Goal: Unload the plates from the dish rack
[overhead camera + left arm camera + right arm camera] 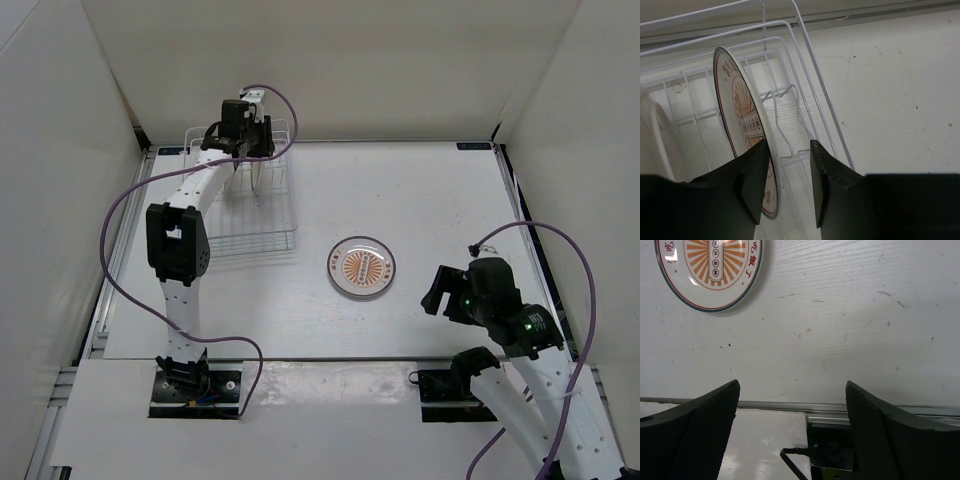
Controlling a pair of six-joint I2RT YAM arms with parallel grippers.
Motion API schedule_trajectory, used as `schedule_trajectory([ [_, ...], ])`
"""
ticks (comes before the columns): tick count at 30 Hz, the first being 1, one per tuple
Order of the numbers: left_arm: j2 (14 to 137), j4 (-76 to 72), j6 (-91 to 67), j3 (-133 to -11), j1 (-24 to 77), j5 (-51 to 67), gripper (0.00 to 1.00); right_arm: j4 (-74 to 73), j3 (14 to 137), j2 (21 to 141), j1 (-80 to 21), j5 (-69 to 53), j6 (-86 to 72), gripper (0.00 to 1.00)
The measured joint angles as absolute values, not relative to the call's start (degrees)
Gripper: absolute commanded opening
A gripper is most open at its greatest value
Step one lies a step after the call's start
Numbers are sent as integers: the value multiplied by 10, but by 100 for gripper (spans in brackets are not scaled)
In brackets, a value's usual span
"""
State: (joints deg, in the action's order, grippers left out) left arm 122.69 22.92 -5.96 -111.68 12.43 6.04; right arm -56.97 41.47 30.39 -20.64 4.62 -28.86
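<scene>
**Left claw** [788,150], wrist view. The black fingers [747,185] are parted. The rim of an upright plate [742,115] is seen between them, close against the left-hand finger, with a gap on the other side. The rim is straddled, not clamped. The upright plate is stood in the rack [805,75], with its orange sunburst face shown. A pale curved shape [655,140] at the picture's left edge may be a second plate, but this cannot be told for certain.

**Top view.** The left claw [256,155] is held over the far end of the rack [270,235], which is set at the far left corner of the desk [450,190].

**Right claw** [791,385], wrist view. The fingers [705,430] are spread wide over bare desk. A flat plate [710,270] is seen beyond them, face up and untouched.

**Top view.** The flat plate [362,267] is laid near the middle of the desk, well apart from the rack. The right claw [437,297] is held near it, toward the near right corner.
</scene>
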Motion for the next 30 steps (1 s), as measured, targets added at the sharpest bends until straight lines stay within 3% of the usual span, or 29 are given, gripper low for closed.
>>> schedule_trajectory([
  [12,1223,196,-43,-1089,124,47,0,-602,415,277,-206,61,-298,88],
  [22,1138,190,2,-983,127,57,0,-600,415,276,-206,56,-302,88],
  [30,1051,230,42,-988,139,78,0,-599,415,276,-206,47,-305,88],
])
